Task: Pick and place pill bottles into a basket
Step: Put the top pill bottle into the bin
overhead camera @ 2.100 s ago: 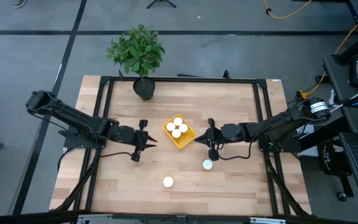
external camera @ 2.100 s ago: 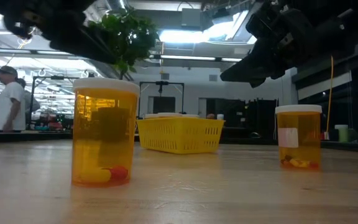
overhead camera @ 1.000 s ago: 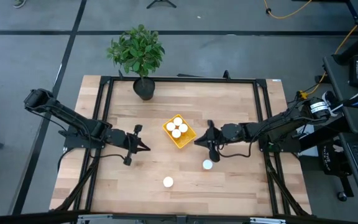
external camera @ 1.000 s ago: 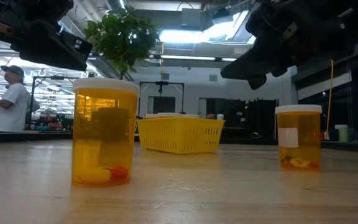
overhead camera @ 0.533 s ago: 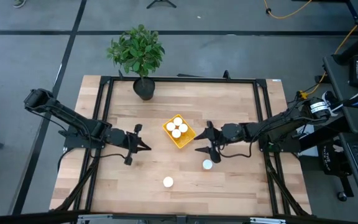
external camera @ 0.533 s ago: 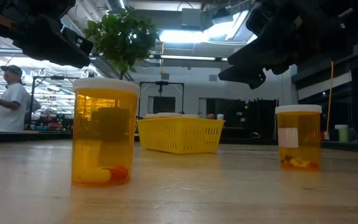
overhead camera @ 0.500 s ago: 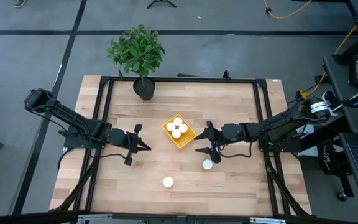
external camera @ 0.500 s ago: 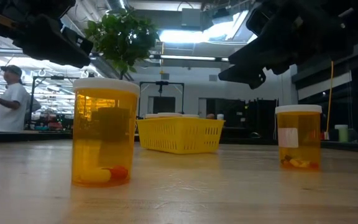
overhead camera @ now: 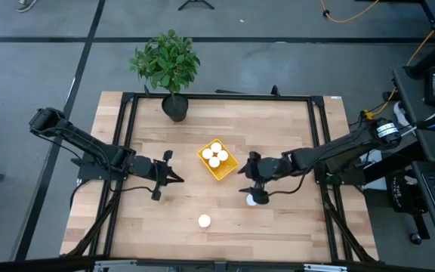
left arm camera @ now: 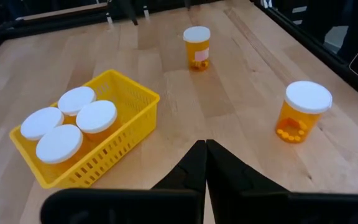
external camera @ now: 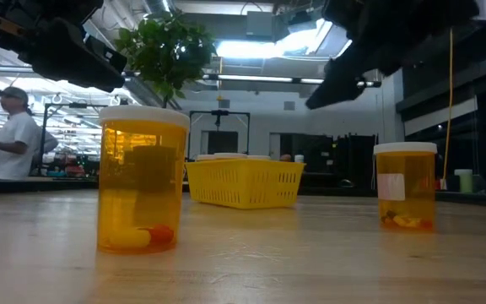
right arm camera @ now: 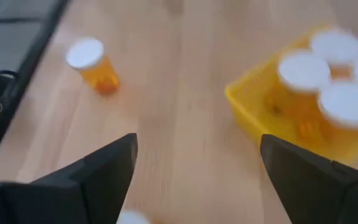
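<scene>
The yellow basket (overhead camera: 218, 161) sits mid-table with several white-capped pill bottles (left arm camera: 73, 121) standing in it. Two more pill bottles stand upright on their bases on the wood: one (overhead camera: 203, 221) near the front edge, one (overhead camera: 254, 200) to the right of it. My right gripper (overhead camera: 251, 183) is open and empty, hovering above that right-hand bottle (external camera: 405, 185); its cap edge (right arm camera: 129, 218) shows low between the fingers. My left gripper (overhead camera: 174, 179) is shut and empty, left of the basket, above the table; its closed fingertips show in the left wrist view (left arm camera: 205, 146).
A black pot with a green plant (overhead camera: 174, 106) stands at the table's far edge. A black frame (overhead camera: 127, 113) runs around the table top. A person (external camera: 11, 135) stands in the room beyond the table. Bare wood lies between the two loose bottles.
My right gripper has moved toward the table's near edge, from beside the basket to above the right-hand loose bottle, and has turned about as it went. The bottles and the basket have stayed where they were.
</scene>
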### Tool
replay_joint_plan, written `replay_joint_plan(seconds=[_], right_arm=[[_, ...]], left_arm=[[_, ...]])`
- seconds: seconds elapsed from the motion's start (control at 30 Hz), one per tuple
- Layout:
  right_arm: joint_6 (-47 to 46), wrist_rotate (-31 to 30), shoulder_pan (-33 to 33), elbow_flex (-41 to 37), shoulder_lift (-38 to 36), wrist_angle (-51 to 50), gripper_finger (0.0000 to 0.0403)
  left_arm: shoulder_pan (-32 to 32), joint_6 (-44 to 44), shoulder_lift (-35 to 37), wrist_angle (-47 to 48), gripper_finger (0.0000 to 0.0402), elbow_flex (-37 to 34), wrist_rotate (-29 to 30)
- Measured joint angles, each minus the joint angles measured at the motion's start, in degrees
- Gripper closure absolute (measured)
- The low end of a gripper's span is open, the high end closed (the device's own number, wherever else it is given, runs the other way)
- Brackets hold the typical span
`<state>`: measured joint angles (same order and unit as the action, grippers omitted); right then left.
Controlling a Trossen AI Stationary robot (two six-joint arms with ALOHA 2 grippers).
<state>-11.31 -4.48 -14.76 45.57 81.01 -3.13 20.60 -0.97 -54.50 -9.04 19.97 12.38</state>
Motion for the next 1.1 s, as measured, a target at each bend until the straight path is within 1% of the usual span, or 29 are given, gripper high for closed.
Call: replay_joint_plan(seconds=[0.1, 0.17, 0.27, 0.37, 0.6, 0.73, 0.8, 0.97, 1.1], right_arm=[[-7.18, -2.02, -1.60, 5.51, -0.02, -12.86, 0.0061], [-10.83, -2.12, -2.82, 7.69, -0.02, -17.79, 0.0061], [-14.11, -2.36, -5.31, 8.88, -0.04, -20.67, 0.0061], [-16.94, -3.85, -8.39, 9.13, -0.04, -21.56, 0.0061], [-23.71, -17.64, -18.59, 9.13, -0.04, -25.19, 0.0061], [-30.87, -23.17, -23.68, 8.33, -0.04, -24.33, 0.0061], [-34.45, -24.66, -25.50, 6.68, -0.04, -22.99, 0.0061], [-41.69, -24.98, -27.55, 0.40, -0.04, -16.83, 0.0061], [-41.54, -25.04, -27.46, -5.46, -0.01, -8.01, 0.0061]], left_arm=[[0.00, -0.27, 0.00, 0.00, 0.0398, 0.00, -0.01], [0.00, -0.78, 0.00, 0.02, 0.0398, 0.00, 0.00], [0.00, -1.05, -0.02, 0.00, 0.0398, 0.00, -0.02], [0.00, -0.97, -0.02, 0.00, 0.0398, 0.00, 0.00], [0.00, -1.28, -0.02, 0.00, 0.0398, 0.00, -0.02], [0.00, -1.46, -0.02, -0.20, 0.0398, 0.00, -0.02], [0.00, -1.43, -0.02, -0.20, 0.0398, -0.01, -0.02], [0.00, -1.40, -0.02, -0.20, 0.0398, -0.02, -0.02], [0.00, -1.33, -0.02, -0.20, 0.0398, -0.02, -0.02]])
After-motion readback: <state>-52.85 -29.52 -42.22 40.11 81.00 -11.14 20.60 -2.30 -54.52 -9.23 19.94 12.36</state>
